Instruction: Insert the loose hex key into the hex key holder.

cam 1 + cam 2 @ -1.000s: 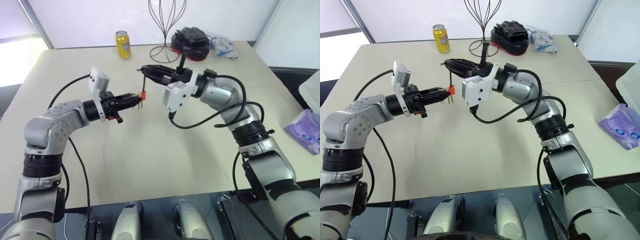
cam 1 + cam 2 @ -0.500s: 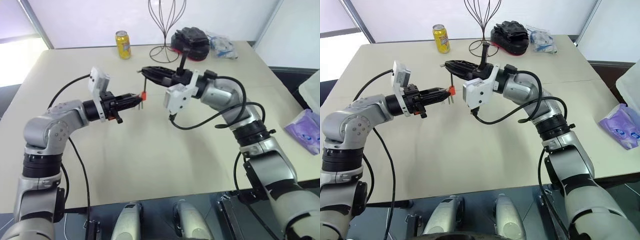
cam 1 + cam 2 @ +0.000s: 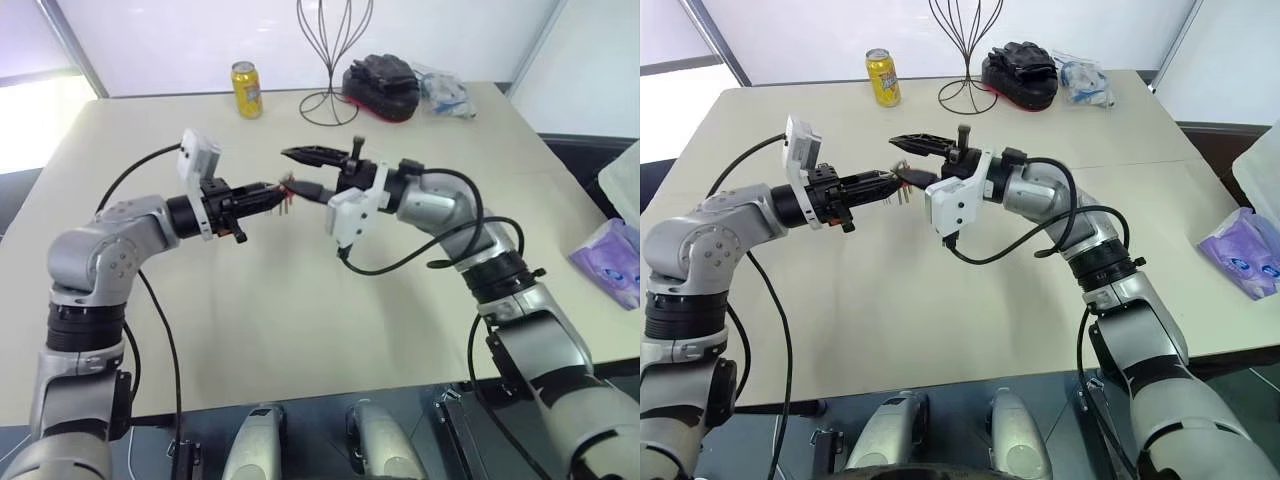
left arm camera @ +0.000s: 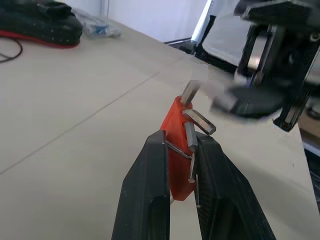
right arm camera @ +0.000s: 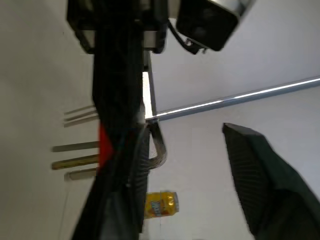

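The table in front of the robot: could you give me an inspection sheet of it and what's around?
Surface: beige table, flat and matte.
Job's things: orange hex key holder held above the table; loose hex key at its end, seating unclear.
Clutter: yellow can, wire stand, black pouch, plastic bag along the far edge.
Grippers: left gripper fingers shut on the holder; right gripper fingers open beside it.
Cables: black cable loops under each arm.
Surroundings: purple packet beside the table; white wall.

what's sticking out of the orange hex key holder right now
Several grey keys stick out of the hex key holder, one bent into an L at its top. The left end effector clamps the block's sides, so the slots and how deep each key sits are covered.
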